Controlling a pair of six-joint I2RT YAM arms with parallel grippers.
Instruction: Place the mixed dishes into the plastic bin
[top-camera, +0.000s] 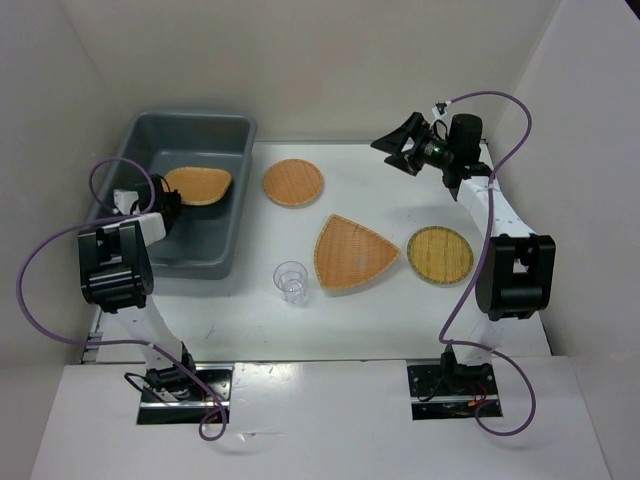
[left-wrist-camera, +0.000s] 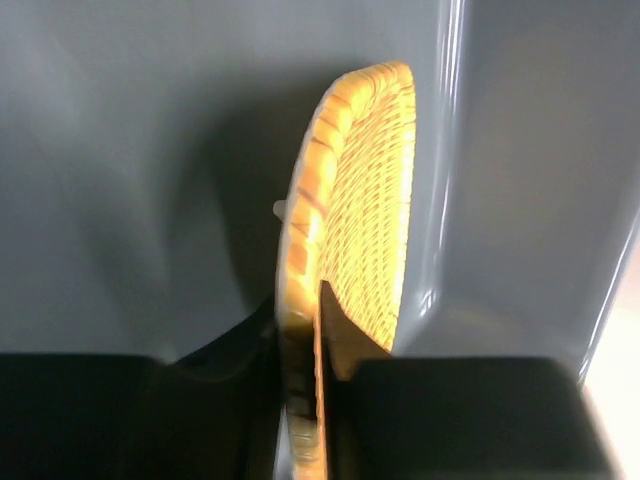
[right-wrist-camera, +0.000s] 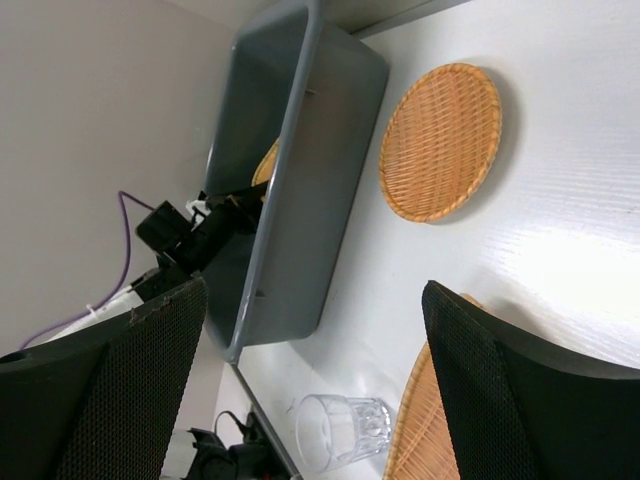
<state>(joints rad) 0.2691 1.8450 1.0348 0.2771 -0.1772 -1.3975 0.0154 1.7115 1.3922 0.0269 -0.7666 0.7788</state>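
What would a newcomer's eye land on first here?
The left hand clamps an orange rounded-square woven tray inside the large grey plastic bin at left. On the white table sit an orange round woven tray, a yellower round woven tray, a rounded-triangle woven tray and a small clear plastic cup. The right hand hangs open at far right.

Site: robot lab test cell, probably | Evidence: white panel walls (top-camera: 330, 70) boxing white table (top-camera: 350, 320); left arm (top-camera: 115, 265), right arm (top-camera: 515, 275) bolted at edge; purple cable (top-camera: 490, 94)
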